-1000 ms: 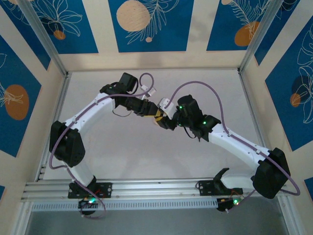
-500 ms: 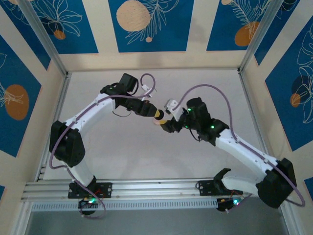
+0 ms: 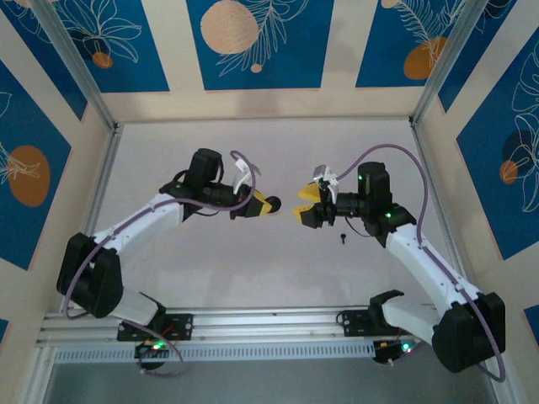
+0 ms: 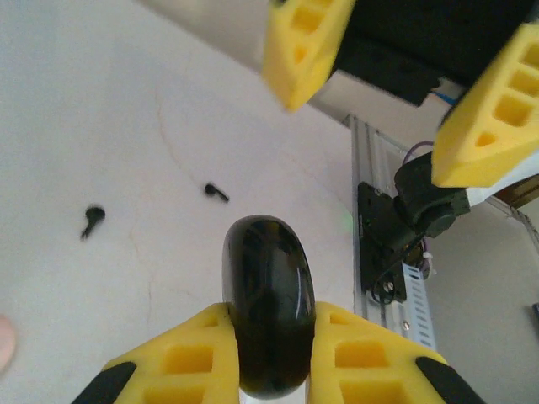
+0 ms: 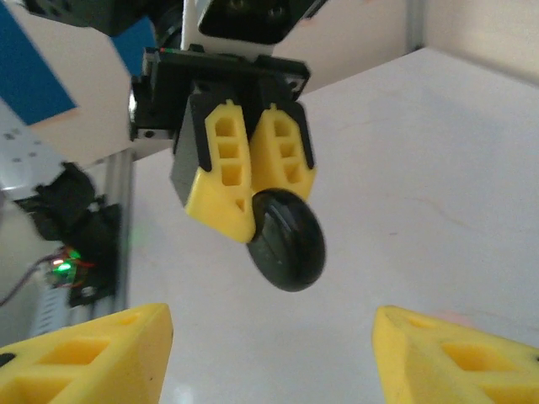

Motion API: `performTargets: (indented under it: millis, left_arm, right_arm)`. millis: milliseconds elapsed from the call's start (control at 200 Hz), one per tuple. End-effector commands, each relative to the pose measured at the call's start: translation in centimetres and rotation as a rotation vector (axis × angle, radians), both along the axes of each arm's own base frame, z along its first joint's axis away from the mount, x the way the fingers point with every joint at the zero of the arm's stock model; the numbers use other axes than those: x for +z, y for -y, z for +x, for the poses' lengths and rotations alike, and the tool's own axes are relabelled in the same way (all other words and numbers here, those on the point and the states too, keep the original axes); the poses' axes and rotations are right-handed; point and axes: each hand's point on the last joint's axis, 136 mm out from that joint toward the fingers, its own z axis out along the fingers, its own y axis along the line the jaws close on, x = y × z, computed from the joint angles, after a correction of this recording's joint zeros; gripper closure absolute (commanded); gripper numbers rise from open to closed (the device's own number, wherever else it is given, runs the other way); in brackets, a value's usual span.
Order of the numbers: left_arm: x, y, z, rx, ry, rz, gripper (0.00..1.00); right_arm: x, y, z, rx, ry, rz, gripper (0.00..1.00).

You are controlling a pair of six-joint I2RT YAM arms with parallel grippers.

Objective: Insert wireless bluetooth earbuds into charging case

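The charging case (image 4: 268, 303) is a glossy black rounded shell, closed, pinched edge-on between the yellow fingers of my left gripper (image 4: 269, 328), which is shut on it and holds it above the table. Facing it in the right wrist view, the case (image 5: 288, 241) sticks out below the left gripper (image 5: 253, 181). My right gripper (image 5: 274, 353) stands open a short way from it with nothing between its fingers. In the top view the left gripper (image 3: 268, 204) and right gripper (image 3: 301, 211) face each other mid-table. Two tiny black earbuds (image 4: 92, 219) (image 4: 216, 192) lie on the table; one earbud (image 3: 343, 238) lies below the right gripper.
The white table top (image 3: 253, 261) is boxed in by patterned walls and metal posts (image 3: 84, 84). An aluminium rail (image 3: 269, 324) with the arm bases runs along the near edge. A purple cable (image 3: 396, 156) loops over the right arm.
The two grippers, close together at mid-table a second ago, have drawn apart. The left gripper closed on the case and kept it; the right gripper opened and pulled back to the right.
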Motion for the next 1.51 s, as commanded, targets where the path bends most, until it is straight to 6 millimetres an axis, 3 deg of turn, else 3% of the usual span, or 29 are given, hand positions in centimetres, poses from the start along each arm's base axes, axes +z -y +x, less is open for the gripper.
performTargets:
  millis: [0,495,840,1010,1120,1205,1500]
  left_arm:
    - [3.2,0.7,-1.3,-0.104,0.219,-0.149,0.91]
    - [6.9,1.0,-3.2,-0.18,0.271,-0.341,0.9]
    - [8.6,1.1,-3.5,-0.191,0.263,-0.435,0.9]
    - [8.4,1.2,-3.2,-0.182,0.254,-0.44,0.87]
    - [8.0,1.3,-2.8,-0.159,0.257,-0.432,0.75]
    - [7.6,1.2,-2.6,-0.141,0.269,-0.418,0.67]
    - [5.7,1.8,-3.8,-0.165,0.307,-0.292,0.57]
  right_arm:
    - [2.5,-1.0,-1.7,0.161,-0.044,0.077,0.38]
    - [3.5,-3.1,-1.6,0.307,-0.035,0.099,0.46]
    - [4.7,-3.7,-2.0,0.376,-0.026,0.122,0.72]
    - [4.9,-3.7,-2.2,0.384,-0.029,0.115,0.82]
    - [4.9,-3.5,-2.2,0.365,-0.015,0.104,0.85]
    - [4.8,-3.5,-2.1,0.347,0.0,0.098,0.85]
    - [4.9,-3.7,-2.2,0.349,0.009,0.09,0.86]
